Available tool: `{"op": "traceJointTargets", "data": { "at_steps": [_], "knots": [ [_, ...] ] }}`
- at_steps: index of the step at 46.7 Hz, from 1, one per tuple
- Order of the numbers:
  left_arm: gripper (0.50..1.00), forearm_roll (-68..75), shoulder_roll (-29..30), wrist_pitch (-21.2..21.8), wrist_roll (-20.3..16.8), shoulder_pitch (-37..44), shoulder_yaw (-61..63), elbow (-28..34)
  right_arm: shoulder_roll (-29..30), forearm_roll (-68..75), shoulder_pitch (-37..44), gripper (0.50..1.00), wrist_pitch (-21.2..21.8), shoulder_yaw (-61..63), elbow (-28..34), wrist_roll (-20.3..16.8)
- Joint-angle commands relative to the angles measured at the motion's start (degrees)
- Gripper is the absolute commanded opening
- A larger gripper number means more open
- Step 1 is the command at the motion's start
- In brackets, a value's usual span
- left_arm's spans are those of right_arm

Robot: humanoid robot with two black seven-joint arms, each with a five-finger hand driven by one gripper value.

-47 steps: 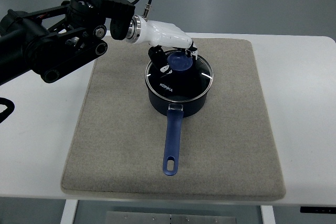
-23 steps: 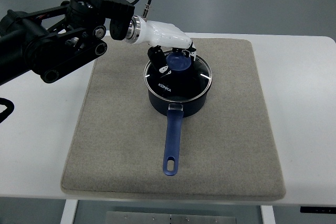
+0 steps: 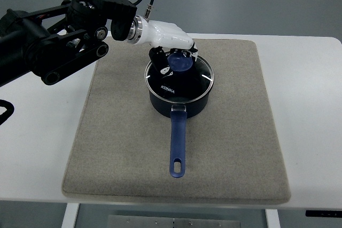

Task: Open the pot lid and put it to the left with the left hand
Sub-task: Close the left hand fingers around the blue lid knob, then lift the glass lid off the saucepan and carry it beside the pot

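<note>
**Lid grasped at the knob**

Compared with the earlier views, the lid [image 3: 180,80] now sits slightly farther to the left, along with the pot [image 3: 178,101], and the long blue handle [image 3: 177,145] points a little differently toward the near edge of the mat; the hand has drawn back very little, so the change reads as the closing hand nudging pot and lid together rather than a carry.

The left hand [image 3: 173,61] reaches in from the upper left, its white shell above the far rim of the pot; the dark fingers [image 3: 160,60] are curled about the blue knob [image 3: 181,63] at the lid's centre, so the hand is closed on the lid by its knob; the knob is the only raised part that offers a grip, which accounts for the slanting approach from the side.

The pot stands on the grey mat [image 3: 240,132], which covers most of the white surface [image 3: 310,105]; the lid still covers the pot's mouth, and whether its rim has cleared the pot all round cannot be told.

The mat to the left of the pot lies bare, probably the intended resting place; the lift should be vertical first, lest the rim catch and drag the pot; the right arm is not in view.
</note>
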Motion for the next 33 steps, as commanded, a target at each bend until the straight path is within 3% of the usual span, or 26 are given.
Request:
{"op": "traceJointTargets", "data": {
  "at_steps": [1, 33],
  "knots": [
    [0.5, -0.07, 0.0, 0.07, 0.01, -0.04, -0.08, 0.0, 0.0, 0.0, 0.05, 0.915, 0.0, -0.02, 0.0, 0.0],
    [0.5, -0.34, 0.79, -0.54, -0.08, -1.01, -0.96, -0.35, 0.0, 0.0, 0.05, 0.915, 0.0, -0.02, 0.0, 0.0]
  ]
}}
